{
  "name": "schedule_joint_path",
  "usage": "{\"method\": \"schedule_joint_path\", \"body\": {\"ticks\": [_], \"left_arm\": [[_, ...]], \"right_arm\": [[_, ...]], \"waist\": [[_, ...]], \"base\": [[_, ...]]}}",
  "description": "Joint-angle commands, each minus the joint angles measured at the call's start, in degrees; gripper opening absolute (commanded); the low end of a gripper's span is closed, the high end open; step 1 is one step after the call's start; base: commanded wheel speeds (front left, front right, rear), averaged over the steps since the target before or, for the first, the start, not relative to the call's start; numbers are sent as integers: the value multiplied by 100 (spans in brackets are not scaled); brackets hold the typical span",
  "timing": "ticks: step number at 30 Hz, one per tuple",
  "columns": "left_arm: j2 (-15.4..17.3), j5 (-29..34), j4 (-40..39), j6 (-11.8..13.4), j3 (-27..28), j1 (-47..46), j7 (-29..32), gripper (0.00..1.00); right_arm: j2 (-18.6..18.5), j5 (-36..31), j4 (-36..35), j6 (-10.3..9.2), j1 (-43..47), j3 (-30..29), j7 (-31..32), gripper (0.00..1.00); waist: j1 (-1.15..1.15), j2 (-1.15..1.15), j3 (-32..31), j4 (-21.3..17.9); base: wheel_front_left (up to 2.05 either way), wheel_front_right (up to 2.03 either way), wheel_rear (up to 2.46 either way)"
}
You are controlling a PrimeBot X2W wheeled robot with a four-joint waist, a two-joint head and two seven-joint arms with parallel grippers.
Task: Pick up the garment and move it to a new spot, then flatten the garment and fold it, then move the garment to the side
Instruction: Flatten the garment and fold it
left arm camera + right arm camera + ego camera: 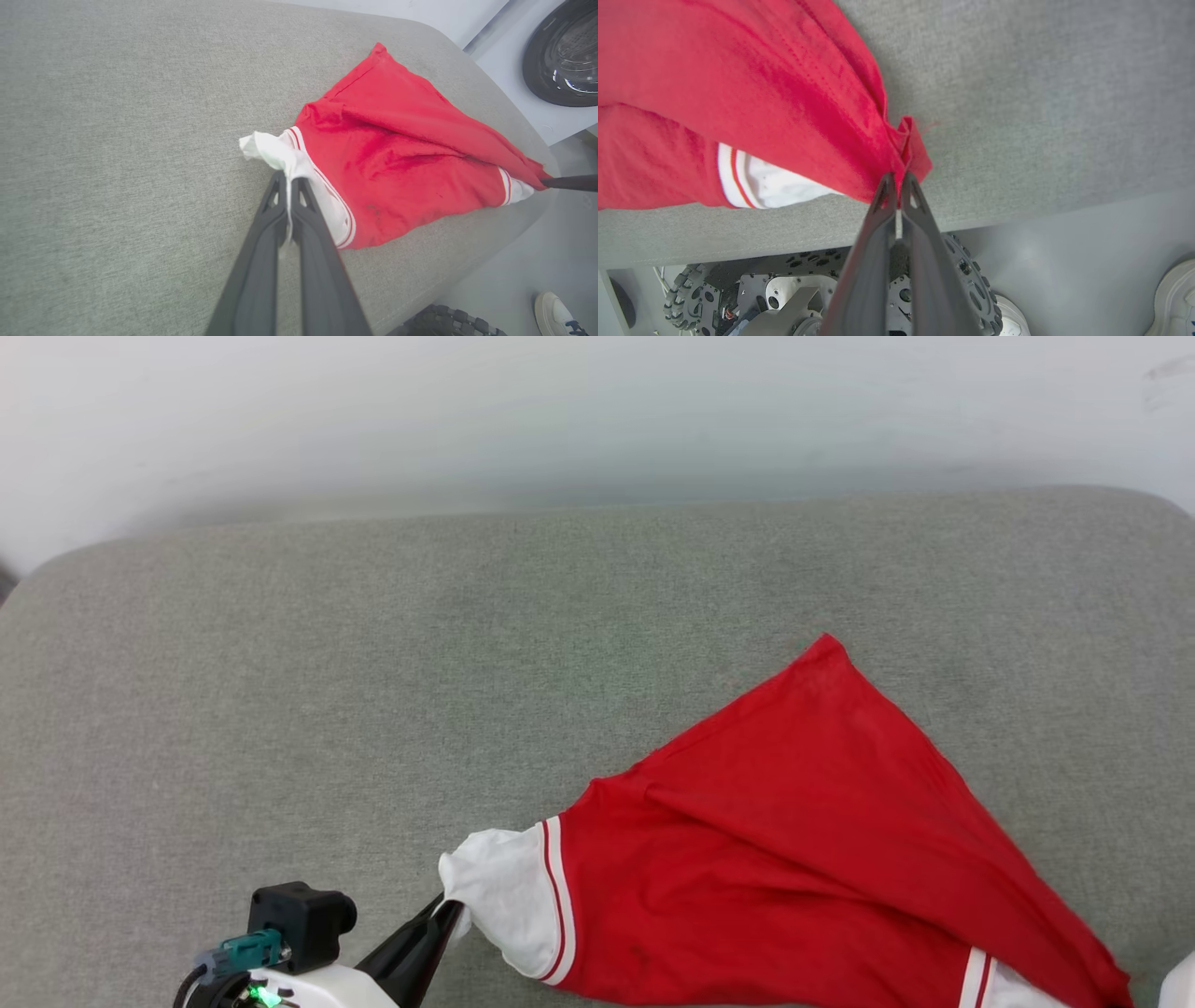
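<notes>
The red garment (794, 859) lies on the big grey cushion (327, 691), near its front edge on the right side. The left gripper (288, 183) is pinched tight on the white sleeve. The right gripper (899, 181) is pinched tight on a red corner, right at the cushion's front edge. Another red corner points to the back. Lots of grey cushion spreads out to the left and behind. A white shoe (553, 311) stands on the floor (537, 261) past the edge.

The light was bright, soft and even, without glare. The garment (794, 859) cast only a faint shadow on the grey padded surface (373, 709). The wall (597, 411) looked hazy. Both wrist views bowed at their edges, and the near fingers (261, 270) were slightly blurred.
</notes>
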Motion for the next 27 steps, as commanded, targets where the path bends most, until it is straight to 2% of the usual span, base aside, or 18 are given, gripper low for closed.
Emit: {"method": "schedule_joint_path", "body": {"ticks": [1,5,6,7,13,19,23,27], "left_arm": [[-16,14,31,15,13,46,-30,0],[-82,4,123,34,-13,58,-76,0],[-96,-12,133,26,-16,56,-80,0],[-106,-22,137,16,-17,51,-92,0],[-76,16,89,-36,-23,-10,-113,0],[-71,140,-66,-53,-79,-142,-95,0],[-80,240,-209,-94,-147,-304,-26,0],[-127,346,-308,-144,-239,-516,65,0]], "right_arm": [[50,37,-9,-2,92,22,-35,0],[87,68,37,-2,266,80,-184,0],[34,20,19,-2,257,112,-285,66],[-29,-18,3,-2,226,168,-414,100],[-363,319,-199,-2,-34,501,-646,100],[-700,616,-773,-2,-695,799,-408,100],[-736,585,-912,-2,-1380,1067,-117,100],[-740,328,-661,-2,-2130,1346,89,100]], "waist": [[1,0,-27,-24],[1,0,-69,-30],[1,0,-69,-24],[1,0,-66,-17],[1,0,21,97],[1,0,278,310],[1,0,542,529],[1,0,813,822]], "base": [[0,0,0],[0,0,0],[0,0,0],[0,0,0],[0,0,0],[0,0,0],[0,0,0],[0,0,0]]}}
